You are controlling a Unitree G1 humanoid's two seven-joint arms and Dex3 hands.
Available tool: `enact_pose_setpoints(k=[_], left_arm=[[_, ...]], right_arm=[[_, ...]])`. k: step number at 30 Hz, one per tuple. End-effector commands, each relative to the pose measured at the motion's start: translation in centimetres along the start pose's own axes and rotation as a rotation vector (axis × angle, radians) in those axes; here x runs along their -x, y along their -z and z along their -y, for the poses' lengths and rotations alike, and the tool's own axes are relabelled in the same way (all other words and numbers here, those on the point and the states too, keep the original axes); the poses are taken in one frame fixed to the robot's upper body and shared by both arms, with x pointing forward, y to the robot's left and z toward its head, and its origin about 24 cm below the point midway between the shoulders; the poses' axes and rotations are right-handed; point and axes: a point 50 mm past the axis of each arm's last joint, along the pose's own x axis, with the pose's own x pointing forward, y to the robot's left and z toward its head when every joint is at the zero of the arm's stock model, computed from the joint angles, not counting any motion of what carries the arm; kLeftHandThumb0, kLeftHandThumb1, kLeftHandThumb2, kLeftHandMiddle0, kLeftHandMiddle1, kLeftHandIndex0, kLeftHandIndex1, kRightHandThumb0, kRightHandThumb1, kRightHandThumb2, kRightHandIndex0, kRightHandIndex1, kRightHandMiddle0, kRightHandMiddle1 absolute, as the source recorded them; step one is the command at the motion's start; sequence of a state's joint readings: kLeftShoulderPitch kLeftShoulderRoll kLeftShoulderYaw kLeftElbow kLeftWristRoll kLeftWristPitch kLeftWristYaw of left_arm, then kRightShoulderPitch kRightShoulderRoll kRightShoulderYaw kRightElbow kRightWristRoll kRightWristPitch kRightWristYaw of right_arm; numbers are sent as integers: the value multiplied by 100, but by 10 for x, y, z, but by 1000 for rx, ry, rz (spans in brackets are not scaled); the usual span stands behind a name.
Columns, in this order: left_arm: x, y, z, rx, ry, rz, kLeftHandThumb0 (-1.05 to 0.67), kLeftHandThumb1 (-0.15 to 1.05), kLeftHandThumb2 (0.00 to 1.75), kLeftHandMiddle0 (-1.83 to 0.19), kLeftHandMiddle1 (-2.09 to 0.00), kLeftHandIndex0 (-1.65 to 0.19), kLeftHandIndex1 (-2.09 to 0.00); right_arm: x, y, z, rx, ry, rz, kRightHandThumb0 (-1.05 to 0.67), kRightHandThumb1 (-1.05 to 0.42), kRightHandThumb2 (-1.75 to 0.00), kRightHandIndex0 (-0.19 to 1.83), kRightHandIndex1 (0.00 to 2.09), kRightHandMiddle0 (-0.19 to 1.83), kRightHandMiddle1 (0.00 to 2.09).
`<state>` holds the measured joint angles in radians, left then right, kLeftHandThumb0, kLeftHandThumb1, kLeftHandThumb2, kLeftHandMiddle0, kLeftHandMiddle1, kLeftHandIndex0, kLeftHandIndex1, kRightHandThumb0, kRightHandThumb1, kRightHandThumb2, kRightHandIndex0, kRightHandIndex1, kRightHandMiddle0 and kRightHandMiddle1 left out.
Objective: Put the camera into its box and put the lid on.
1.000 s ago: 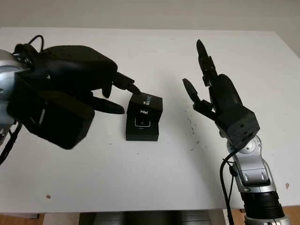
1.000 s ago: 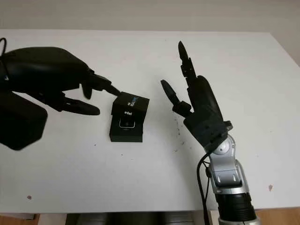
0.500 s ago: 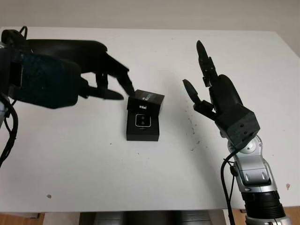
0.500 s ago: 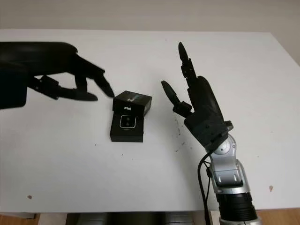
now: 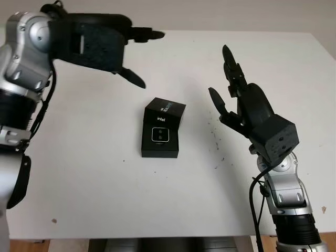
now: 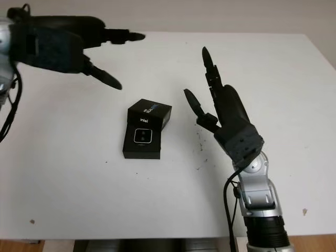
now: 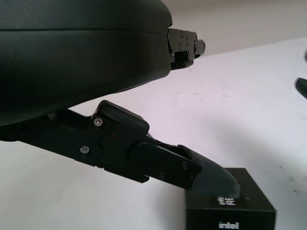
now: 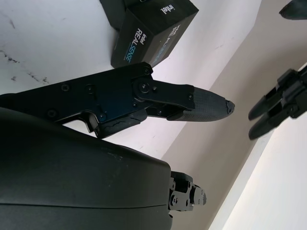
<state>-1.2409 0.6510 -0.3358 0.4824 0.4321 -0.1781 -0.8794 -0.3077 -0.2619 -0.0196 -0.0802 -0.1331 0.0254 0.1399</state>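
Lid lying askew on the camera box, both robot hands empty above the white worktop point(image 5: 105, 199).

The black box point(image 5: 159, 147) is sitting near the middle of the worktop, with the camera point(image 5: 159, 136) seen lying inside it. The lid point(image 5: 166, 113), marked with white lettering, is being left tilted over the far end of the box, so that the camera is not covered. The left robot hand point(image 5: 113, 44) is being held open in the air, well above the worktop and slightly left of the box, gripping nothing. The right robot hand point(image 5: 239, 107) is being held open and upright to the right of the box, near it but not touching, also gripping nothing.
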Motion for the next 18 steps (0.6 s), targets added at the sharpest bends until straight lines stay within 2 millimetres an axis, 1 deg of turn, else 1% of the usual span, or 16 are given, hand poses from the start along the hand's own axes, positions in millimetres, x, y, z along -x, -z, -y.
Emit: enact_pose_setpoints(k=[1,5,10,14,18], left_arm=[[-4,-12,-10,-42,14,22,-93,99,5,16,-4,19,-1],[-15,-19,-6,-94,83,46,-91,97,4,14,-6,19,0],[-31,-22,0,-114,175,43,-89,92,4,15,-5,17,-1],[-38,-25,1,-140,215,51,-88,91,5,14,-6,14,-4],[-43,-27,1,-145,239,54,-90,92,5,13,-6,14,-4]], right_arm=[[0,-3,4,0,8,9,-71,-105,-53,-12,3,-11,4],[0,-4,3,1,9,12,-71,-105,-53,-12,4,-12,4],[1,-4,3,3,13,15,-70,-105,-54,-12,4,-12,5],[1,-3,2,2,18,5,-70,-105,-54,-12,4,-12,5],[1,-3,2,1,15,6,-71,-105,-54,-13,4,-13,5]])
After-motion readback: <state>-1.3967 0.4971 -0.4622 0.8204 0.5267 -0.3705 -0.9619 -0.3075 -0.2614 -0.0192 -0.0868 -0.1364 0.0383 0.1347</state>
